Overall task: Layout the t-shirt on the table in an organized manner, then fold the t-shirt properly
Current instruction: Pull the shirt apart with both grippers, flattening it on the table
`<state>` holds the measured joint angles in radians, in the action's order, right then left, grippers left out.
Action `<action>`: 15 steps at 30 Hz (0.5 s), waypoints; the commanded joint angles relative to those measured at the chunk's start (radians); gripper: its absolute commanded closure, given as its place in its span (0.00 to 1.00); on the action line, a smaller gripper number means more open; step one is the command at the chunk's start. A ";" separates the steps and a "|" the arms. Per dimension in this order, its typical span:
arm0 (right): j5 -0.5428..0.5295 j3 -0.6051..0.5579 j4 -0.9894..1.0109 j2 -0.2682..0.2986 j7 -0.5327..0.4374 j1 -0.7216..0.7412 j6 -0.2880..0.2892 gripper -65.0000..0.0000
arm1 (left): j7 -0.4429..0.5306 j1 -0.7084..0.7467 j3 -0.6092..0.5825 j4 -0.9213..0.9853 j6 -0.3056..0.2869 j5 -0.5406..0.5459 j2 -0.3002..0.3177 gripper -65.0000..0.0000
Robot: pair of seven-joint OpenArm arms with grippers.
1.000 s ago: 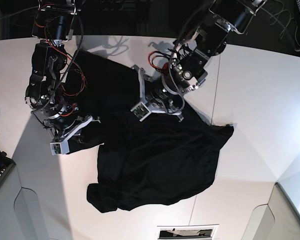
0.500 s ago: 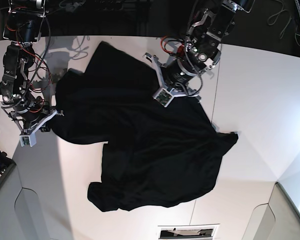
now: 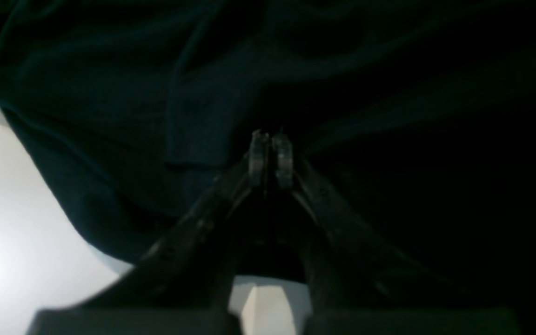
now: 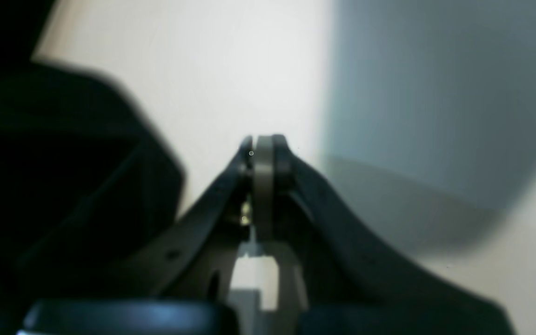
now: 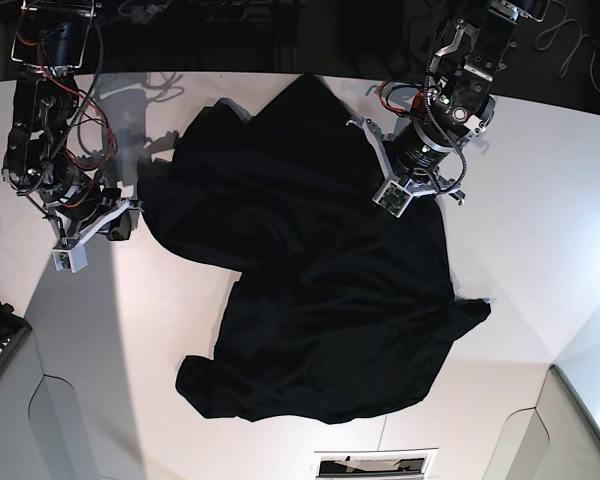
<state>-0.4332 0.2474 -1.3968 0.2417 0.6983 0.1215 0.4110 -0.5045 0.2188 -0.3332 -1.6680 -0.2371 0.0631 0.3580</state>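
My left gripper [image 3: 271, 153]: jaws pressed together, tips side by side with only a hairline between them. The black t-shirt [image 3: 212, 93] fills nearly all of the left wrist view; dark folds run right up to the tips. Whether a layer of fabric is pinched between them I cannot tell: too dark at the contact. In the base view the left gripper [image 5: 408, 172] sits over the shirt's upper right edge, fabric directly beneath it.

My right gripper [image 4: 264, 153]: jaws fully closed, pads meeting, nothing between them. Beyond the tips is bare white table [image 4: 212, 70] and a soft grey shadow to one side. A dark blurred mass takes up the left of the right wrist view; it could be shirt or arm, and I cannot tell which. In the base view the right gripper [image 5: 92, 226] is just beside the shirt's left edge, over bare table [image 5: 540, 230]; contact with the cloth is not resolvable.

T-shirt [image 5: 310, 270]: lies on the white table, spread unevenly and crumpled, widest toward the far side between my two arms, with a rumpled lower edge on the near side. One corner pokes out at the right. No print is visible.
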 commanded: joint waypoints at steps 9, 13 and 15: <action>-0.014 0.005 -0.277 -0.138 0.009 -0.047 0.038 1.00 | -0.121 0.014 0.003 0.011 -0.040 0.000 0.068 0.97; 0.018 0.005 -0.208 -0.188 0.008 -0.048 0.041 1.00 | -0.121 0.014 0.003 0.011 -0.040 0.001 0.092 0.97; 0.039 0.005 -0.159 -0.192 -0.001 -0.048 0.050 1.00 | -0.121 0.014 0.003 0.011 -0.040 0.001 0.094 0.97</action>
<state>-0.3817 0.2493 -1.5394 0.0467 0.7181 0.0593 0.4534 -0.5102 0.2184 -0.3332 -1.6691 -0.2710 0.0906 0.4355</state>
